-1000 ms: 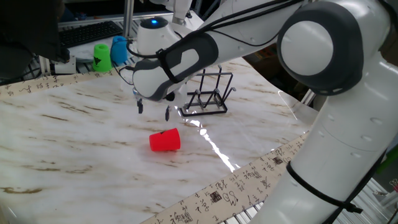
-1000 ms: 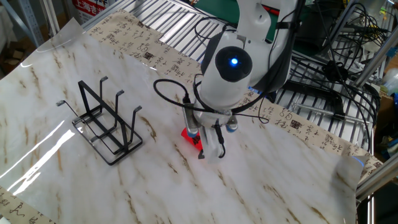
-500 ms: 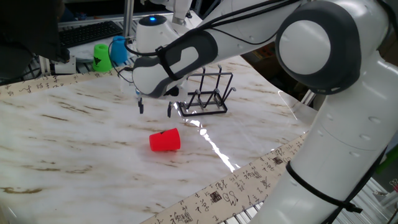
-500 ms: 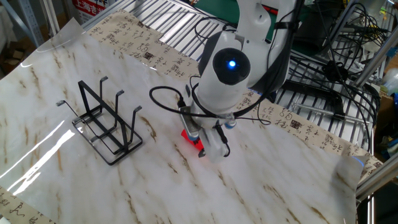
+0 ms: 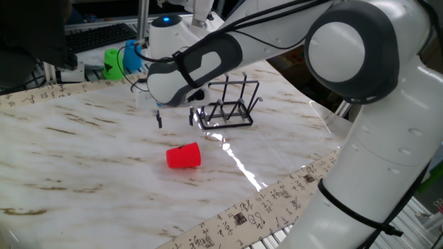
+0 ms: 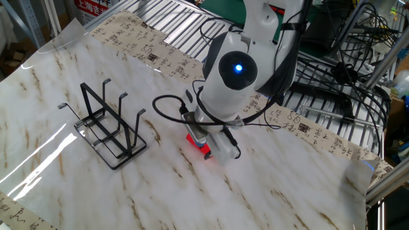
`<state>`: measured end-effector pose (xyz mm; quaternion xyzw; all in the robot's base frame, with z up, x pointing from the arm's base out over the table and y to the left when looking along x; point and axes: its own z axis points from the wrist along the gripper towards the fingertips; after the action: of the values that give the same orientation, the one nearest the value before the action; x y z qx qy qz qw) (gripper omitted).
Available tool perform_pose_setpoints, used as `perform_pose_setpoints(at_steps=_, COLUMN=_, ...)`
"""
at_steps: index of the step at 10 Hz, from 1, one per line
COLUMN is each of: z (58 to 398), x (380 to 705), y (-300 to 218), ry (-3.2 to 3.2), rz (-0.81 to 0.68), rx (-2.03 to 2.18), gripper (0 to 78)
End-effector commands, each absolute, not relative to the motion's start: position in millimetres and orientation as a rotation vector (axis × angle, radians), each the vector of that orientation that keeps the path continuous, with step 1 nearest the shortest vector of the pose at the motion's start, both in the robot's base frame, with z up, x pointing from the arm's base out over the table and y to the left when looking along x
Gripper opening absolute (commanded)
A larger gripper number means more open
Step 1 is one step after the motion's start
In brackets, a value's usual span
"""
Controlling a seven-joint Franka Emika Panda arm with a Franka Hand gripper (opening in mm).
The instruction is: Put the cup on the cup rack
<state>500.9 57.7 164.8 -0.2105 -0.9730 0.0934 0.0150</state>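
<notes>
One red cup [image 5: 183,156] is seen lying on its side on the marbled surface [image 5: 83,166], just left of frame centre; whether anything is inside it cannot be told. One black wire cup rack [image 5: 230,109] stands upright, right of and above the cup, with nothing hung on its prongs. The gripper [image 5: 176,118] is held above the cup, its fingers [image 5: 159,120] spread apart and empty. One green cup [image 5: 113,62] and one blue cup [image 5: 131,55] are seen at upper left.
</notes>
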Motion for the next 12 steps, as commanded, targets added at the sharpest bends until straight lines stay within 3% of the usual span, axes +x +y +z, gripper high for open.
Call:
perform_pose_setpoints(at_steps=1, z=156.1, x=481.4, y=50.5, ry=-3.063, rz=0.471, rx=-0.197, gripper=77.4)
perform_pose_setpoints(at_steps=4, z=152.5, x=471.1, y=53.4, ry=-3.032, rz=0.474, rx=-0.394, gripper=77.4)
perform_pose_setpoints(at_steps=12, z=160.5, x=449.9, y=62.5, ry=-2.794, rz=0.317, rx=-1.200, gripper=77.4)
